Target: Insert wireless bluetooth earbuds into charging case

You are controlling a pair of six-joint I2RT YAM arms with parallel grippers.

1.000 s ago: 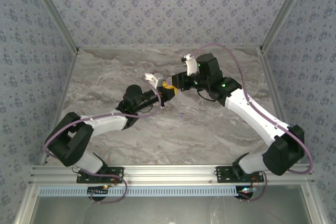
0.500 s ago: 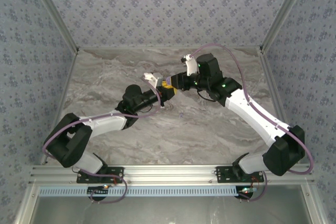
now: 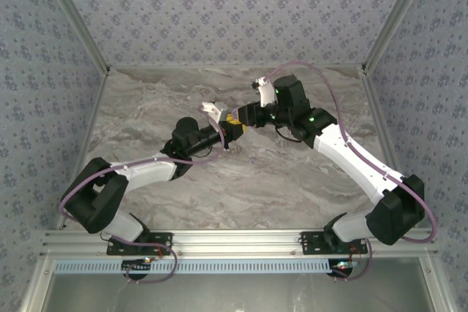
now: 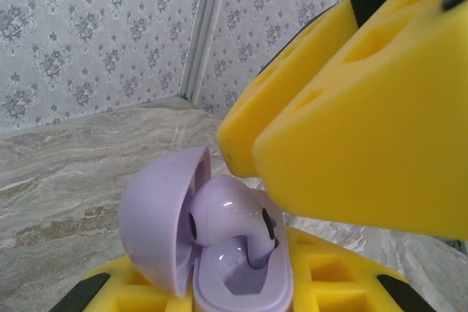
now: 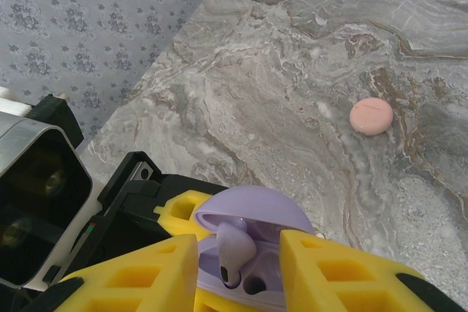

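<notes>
- L tool (image 4: pixel 241 294): pads together on the base of the lilac charging case (image 4: pixel 157 224); case held up off the table (image 5: pixel 292 71), lid hinged open
- R tool (image 5: pixel 238 268): yellow fingers (image 5: pixel 333 272) apart, one on each side of the earbud (image 5: pixel 234 246), a gap showing on both sides, so no clamp on it
- earbud: lilac, stem down in one socket of the case; in the L wrist view the bud head sits proud and leans toward the lid, so prob. not fully seated; the socket beside it looks empty
- pink disc (image 5: pixel 371 116) lies on the table well apart; not part of the job

Risks from here:
- R fingers stand v. close to the bud; a skewed pull-back could brush it and flip it out of the socket
- bud only half in; any jolt of the L arm may tip it over the rim, and it drops to the table
- lid shut over a proud bud would jam or pinch it; needs a press down first
- L grip is low on a smooth rounded shell; a push from above could make the case slip or rotate betw. the pads
</notes>
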